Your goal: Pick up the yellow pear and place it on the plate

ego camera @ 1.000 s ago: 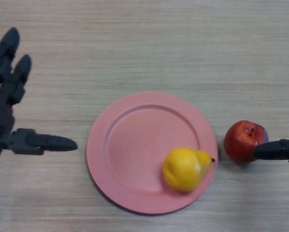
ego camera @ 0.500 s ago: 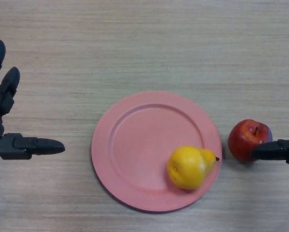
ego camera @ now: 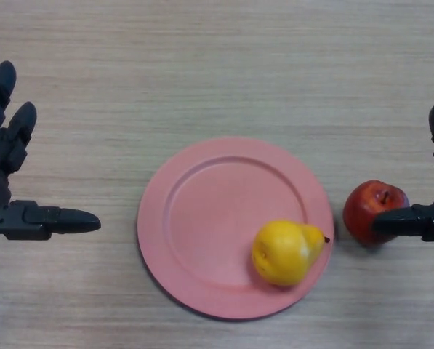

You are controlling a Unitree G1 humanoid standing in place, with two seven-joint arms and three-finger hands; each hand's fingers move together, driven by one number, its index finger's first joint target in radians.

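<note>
Fingers of both hands, left (ego camera: pixel 6 182) and right (ego camera: pixel 431 211), are spread and empty, the right now showing more at the edge. Pear (ego camera: pixel 286 251) lies on the plate (ego camera: pixel 195 218), beside an apple (ego camera: pixel 373 207) on the worktop (ego camera: pixel 217 65); placement appears complete.

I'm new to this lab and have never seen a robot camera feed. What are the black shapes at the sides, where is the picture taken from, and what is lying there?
The picture comes from a camera on a humanoid robot's head, looking down at a wooden table. The black shapes are its hands: the left hand at the left edge, the right hand at the right edge. Both are open and hold nothing. On the table lies a pink plate with a yellow pear on its lower right part. A red apple sits just right of the plate, with the right hand's thumb in front of it.
</note>
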